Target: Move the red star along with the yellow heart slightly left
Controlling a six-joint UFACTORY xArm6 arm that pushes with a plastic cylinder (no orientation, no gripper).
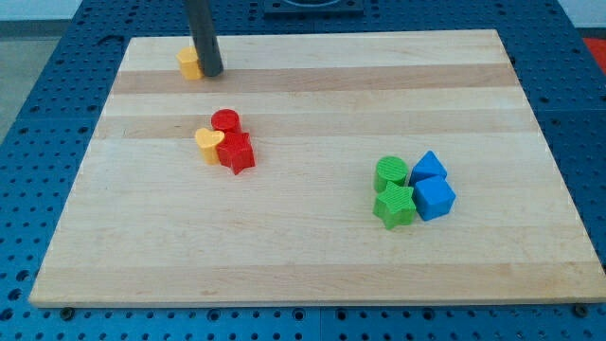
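My tip (210,72) rests near the top-left corner of the wooden board (312,256), touching or all but touching a yellow block (188,63) on its left side; that block's shape is partly hidden by the rod. The rod has no claw, so nothing is grasped or released: it only pushes. The red star (237,152) lies well below the tip and slightly to its right, with the yellow heart (209,145) pressed against the star's left side and a red cylinder (225,121) touching both from above. Far off to the tip's lower right sit a green cylinder (391,171), a green star (395,205) and two blue blocks (432,188), clustered together.

The push appears not to have begun; the step in hand looks like the approach. The next move likely calls for swinging the tip down round the red cylinder to the star's right side, then sliding left a short way so star and heart travel together.
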